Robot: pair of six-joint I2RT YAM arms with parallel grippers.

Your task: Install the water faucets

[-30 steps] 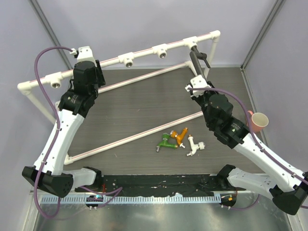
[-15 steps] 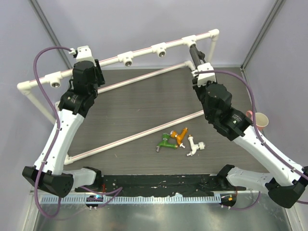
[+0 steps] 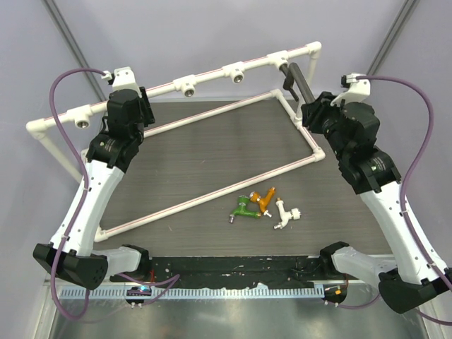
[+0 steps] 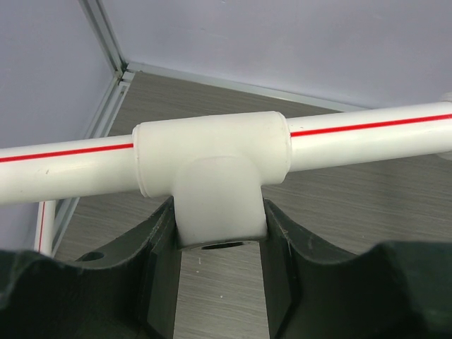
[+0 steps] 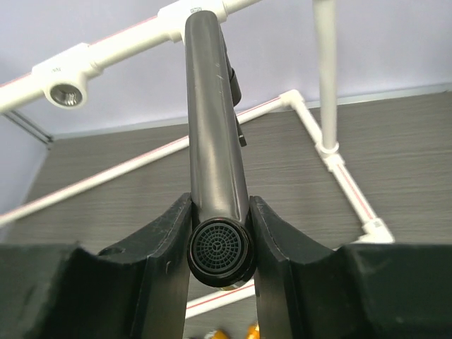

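The black faucet [image 3: 299,79] has its far end at the right-hand tee socket [image 3: 278,60] of the white pipe frame [image 3: 212,73]. My right gripper [image 3: 311,104] is shut on its tube. In the right wrist view the round meshed outlet of the black faucet [image 5: 220,248] sits between the jaws of my right gripper [image 5: 221,206]. My left gripper [image 4: 219,212] is shut on a tee socket [image 4: 212,166] of the upper rail; from above, the left gripper [image 3: 128,99] is at the frame's left part. Green [image 3: 245,207], orange [image 3: 266,198] and white [image 3: 284,214] faucets lie together on the table.
The frame's lower pipes [image 3: 212,194] cross the dark table diagonally, with a corner [image 3: 321,152] close under my right arm. Three empty tee sockets [image 3: 187,89] [image 3: 235,75] face forward on the upper rail. A black strip [image 3: 233,272] runs along the near edge.
My right arm has swung out to the right with the black faucet in its grip, turning the tube about the tee socket. A pink cup is now hidden behind it. The left arm is still.
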